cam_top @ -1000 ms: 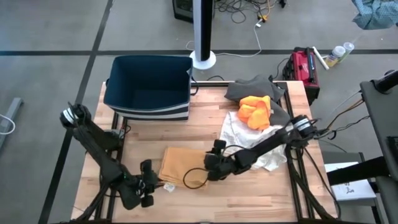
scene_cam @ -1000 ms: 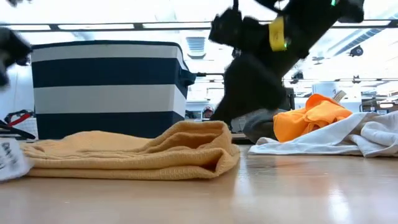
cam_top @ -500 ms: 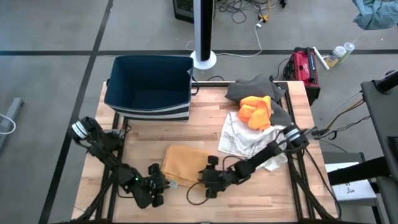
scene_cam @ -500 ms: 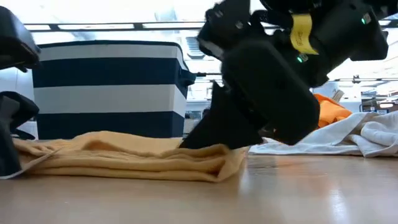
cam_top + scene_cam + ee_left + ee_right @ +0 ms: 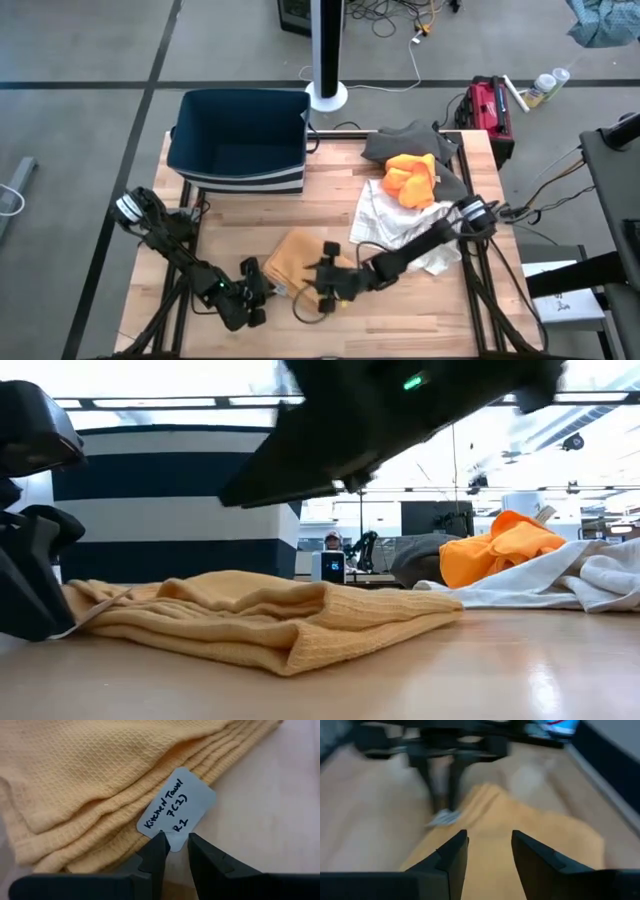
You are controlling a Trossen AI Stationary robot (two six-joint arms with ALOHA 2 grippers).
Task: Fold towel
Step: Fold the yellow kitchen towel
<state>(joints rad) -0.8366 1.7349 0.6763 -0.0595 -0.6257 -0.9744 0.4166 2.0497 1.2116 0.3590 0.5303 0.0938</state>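
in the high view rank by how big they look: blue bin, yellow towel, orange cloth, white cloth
1. blue bin
2. white cloth, though the right arm hides part of it
3. yellow towel
4. orange cloth
Towel and orange cloth look close.

- A navy bin (image 5: 238, 143) with white stripes around its sides stands at the table's far left corner.
- An orange cloth (image 5: 411, 178) lies bunched on top of a grey cloth (image 5: 405, 142).
- A white cloth (image 5: 385, 218) is spread just in front of the orange one.
- A red case (image 5: 486, 106) sits off the table's far right corner.
- A white pole (image 5: 326, 50) rises from a round base behind the table.
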